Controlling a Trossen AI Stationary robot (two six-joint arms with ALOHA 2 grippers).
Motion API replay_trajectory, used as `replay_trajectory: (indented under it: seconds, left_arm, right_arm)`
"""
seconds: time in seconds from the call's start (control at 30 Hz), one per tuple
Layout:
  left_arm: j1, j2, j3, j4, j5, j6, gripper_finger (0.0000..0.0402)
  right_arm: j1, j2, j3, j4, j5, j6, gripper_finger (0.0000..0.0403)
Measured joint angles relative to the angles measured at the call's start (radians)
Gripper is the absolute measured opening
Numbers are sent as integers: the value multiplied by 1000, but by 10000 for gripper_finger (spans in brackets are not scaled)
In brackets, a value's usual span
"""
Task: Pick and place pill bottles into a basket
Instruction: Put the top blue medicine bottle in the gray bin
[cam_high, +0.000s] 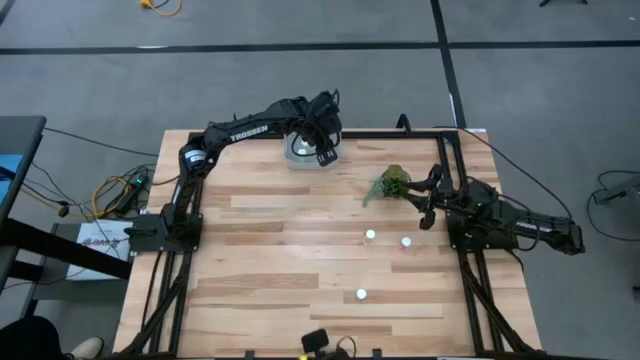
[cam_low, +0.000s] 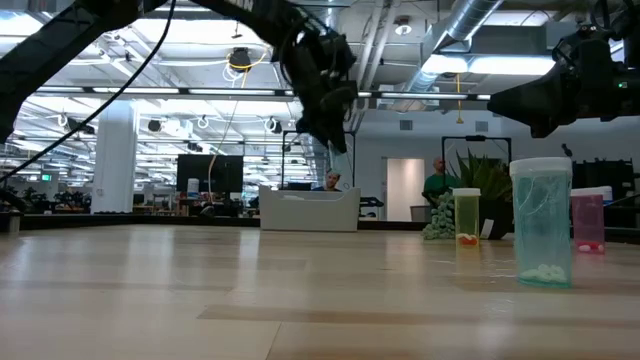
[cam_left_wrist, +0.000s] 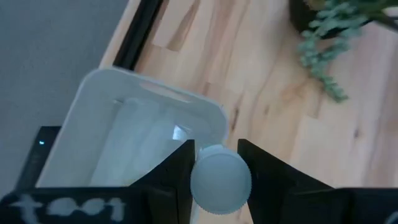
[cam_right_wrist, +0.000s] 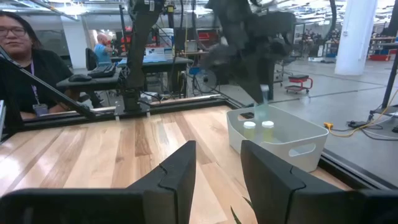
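Observation:
My left gripper (cam_high: 322, 150) hangs over the pale basket (cam_high: 299, 155) at the table's far edge, shut on a pill bottle with a white cap (cam_left_wrist: 221, 180). The right wrist view shows two bottles (cam_right_wrist: 258, 129) standing inside the basket (cam_right_wrist: 292, 142). Three more bottles stand upright on the wood: two near the middle right (cam_high: 370, 235) (cam_high: 406, 241), the second reddish, and one nearer the front (cam_high: 361, 294). My right gripper (cam_right_wrist: 217, 165) is open and empty at the table's right side, beside the green plant (cam_high: 388, 184). My left gripper pinches the bottle at its top, with one finger (cam_left_wrist: 180, 168) on each side just by the white cap (cam_left_wrist: 202, 177). The fingers come from above, pointing down. The bottle's translucent body (cam_right_wrist: 262, 107) hangs upright below the fingers, clear above the basket.
A black metal frame (cam_high: 455, 150) runs along the table's edges. The green plant (cam_low: 470, 190) stands at the far right, close to my right gripper. A person (cam_right_wrist: 25, 56) sits beyond the table's left side. Bare wood (cam_high: 260, 250) lies left of the bottles.

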Motion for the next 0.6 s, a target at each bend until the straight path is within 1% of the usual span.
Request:
replay_trajectory:
  seconds: [0.17,0.27,0.37,0.6]
  left_arm:
    - [48,1,-112,140,35,0,103]
    - [71,2,-162,194,36,0,103]
    - [93,2,-178,228,33,0,103]
    - [121,2,-178,227,29,4,104]
  right_arm:
    - [0,0,0,0,0,0,121]
    - [0,0,0,0,0,0,121]
    - [0,0,0,0,0,0,121]
    - [0,0,0,0,0,0,121]
